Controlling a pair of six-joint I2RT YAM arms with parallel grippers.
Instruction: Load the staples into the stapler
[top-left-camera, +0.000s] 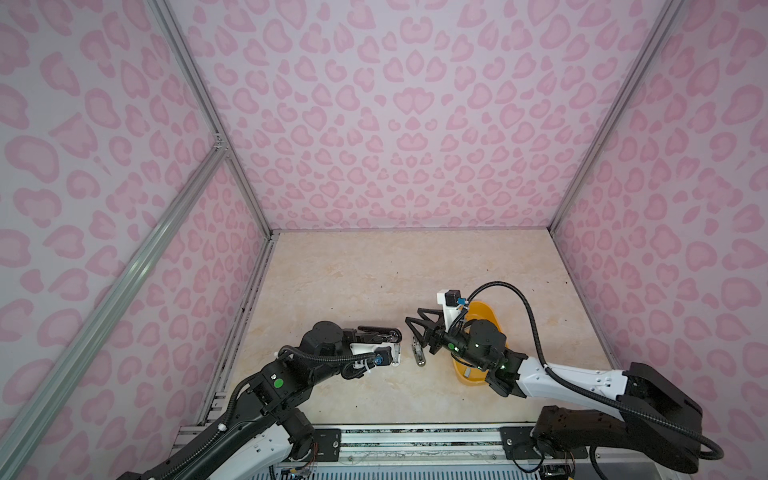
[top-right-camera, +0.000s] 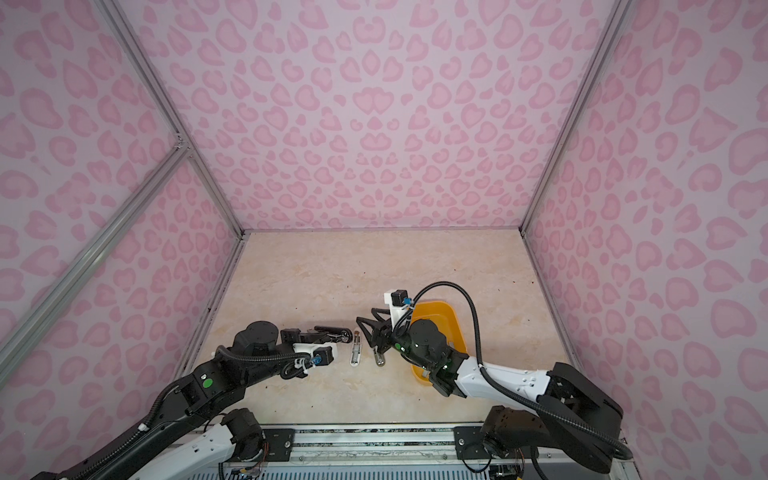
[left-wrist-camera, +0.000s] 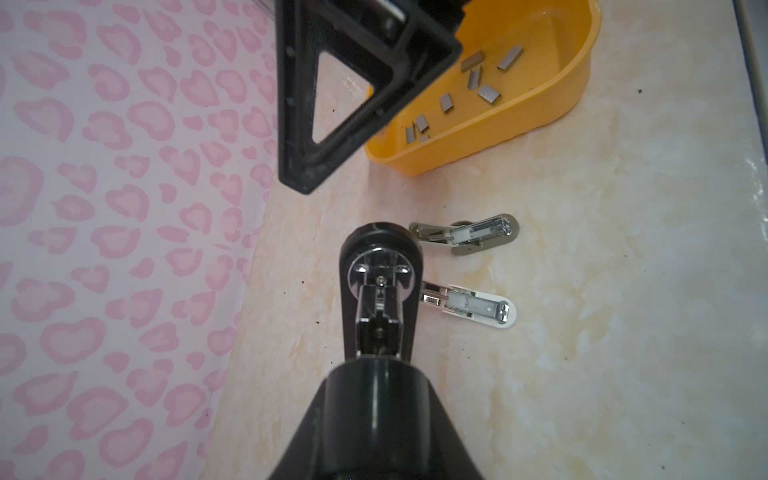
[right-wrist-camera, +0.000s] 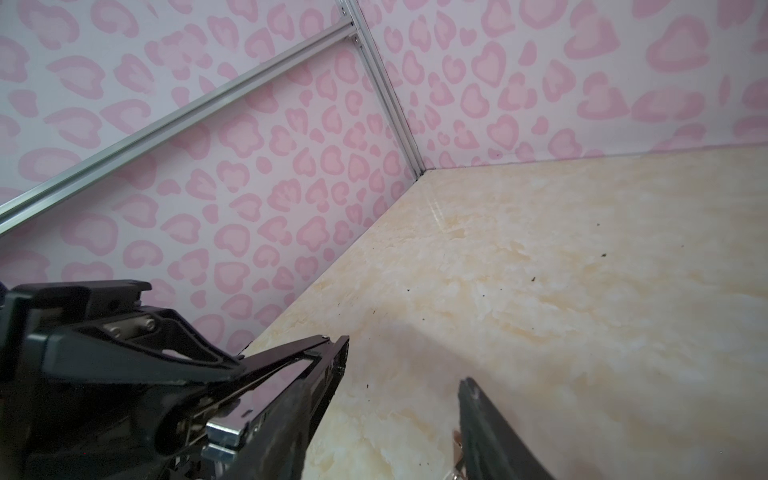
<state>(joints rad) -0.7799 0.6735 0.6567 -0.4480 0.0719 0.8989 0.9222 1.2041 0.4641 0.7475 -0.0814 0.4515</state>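
A: Left pincer (left-wrist-camera: 376, 370)?
B: Fingers together, clamped on one end of a black stapler (left-wrist-camera: 380, 257), which has a plastic shell and a chrome rail showing inside. It is held off the beige marbled desk (left-wrist-camera: 582, 291), with the round end pointing away from the wrist.

A: Right pincer (right-wrist-camera: 405, 361)?
B: Fingers apart, nothing between them. In a top view it (top-left-camera: 412, 315) hangs over the middle of the desk, tips facing the left pincer, the two near each other but not touching.

A: Where are the staples (left-wrist-camera: 446, 102)?
B: They are small flat grey metal strips, loose on the floor of a yellow plastic tub (left-wrist-camera: 519, 124). Roughly nine show in the left wrist view, lying at mixed angles. In both top views the right arm covers most of the tub (top-left-camera: 482, 309).

A: Anything else on the desk?
B: Two small staplers, both hinged open and lying side by side, close but apart. The silver stapler (left-wrist-camera: 465, 235), all metal, is nearer the tub. The white stapler (left-wrist-camera: 473, 307), a plastic base with a metal rail, lies just beside the held black one. In a top view the silver stapler (top-right-camera: 378, 357) sits just under the right pincer's body and the white stapler (top-right-camera: 356, 353) to its left.
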